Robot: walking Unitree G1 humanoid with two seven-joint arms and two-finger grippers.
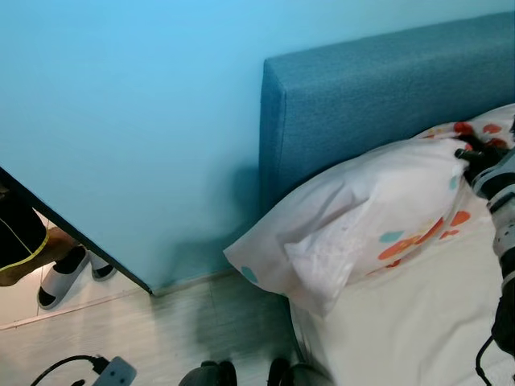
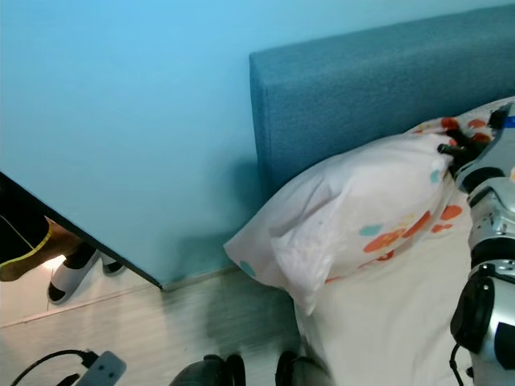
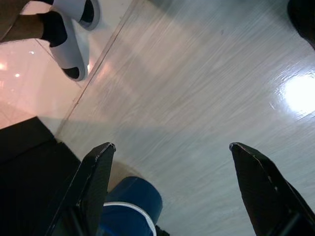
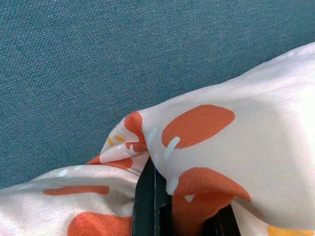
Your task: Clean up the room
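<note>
We're seeing our left gripper [image 3: 170, 157] hanging idle over the pale wood floor [image 3: 197, 98], fingers spread wide apart, nothing between them. A cable with a plug [image 1: 113, 371] is on our left arm, and a person's feet in white slippers [image 1: 60, 280] are standing past the wall edge on our left. On the white mattress [image 1: 418, 322], our right gripper [image 1: 471, 157] is clamping the far top corner of the white pillow [image 1: 362, 217] with orange and teal spots, fabric bunching between its fingers [image 4: 147, 201]. The pillow is leaning against the blue headboard [image 1: 378, 96], its near corner overhanging the bed's edge. Behind is the light blue wall [image 1: 129, 112].
</note>
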